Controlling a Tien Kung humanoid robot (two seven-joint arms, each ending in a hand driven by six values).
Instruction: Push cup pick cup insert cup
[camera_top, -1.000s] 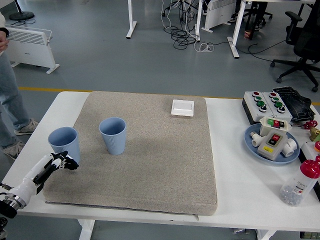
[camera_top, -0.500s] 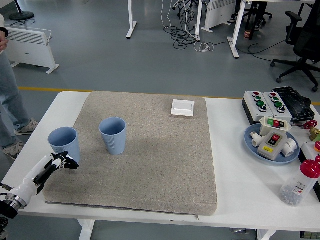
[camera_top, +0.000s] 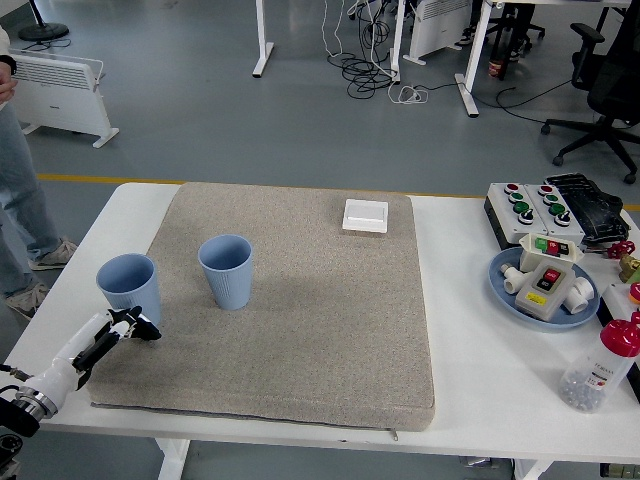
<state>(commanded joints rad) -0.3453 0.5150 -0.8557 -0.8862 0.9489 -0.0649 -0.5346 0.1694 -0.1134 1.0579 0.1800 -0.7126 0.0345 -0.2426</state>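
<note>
Beside the left cup (camera_top: 129, 286), left hand (camera_top: 108, 335); second cup (camera_top: 226, 270) nearby.

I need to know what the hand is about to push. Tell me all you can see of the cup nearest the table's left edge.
The left cup is a pale blue tumbler, wider at the rim, looking like matte plastic with faint vertical ribbing. It stands upright and open, seemingly empty, at the left edge of the beige mat, apart from the second cup to its right. The left hand sits just below and in front of it; whether the fingertips touch it cannot be told.
</note>
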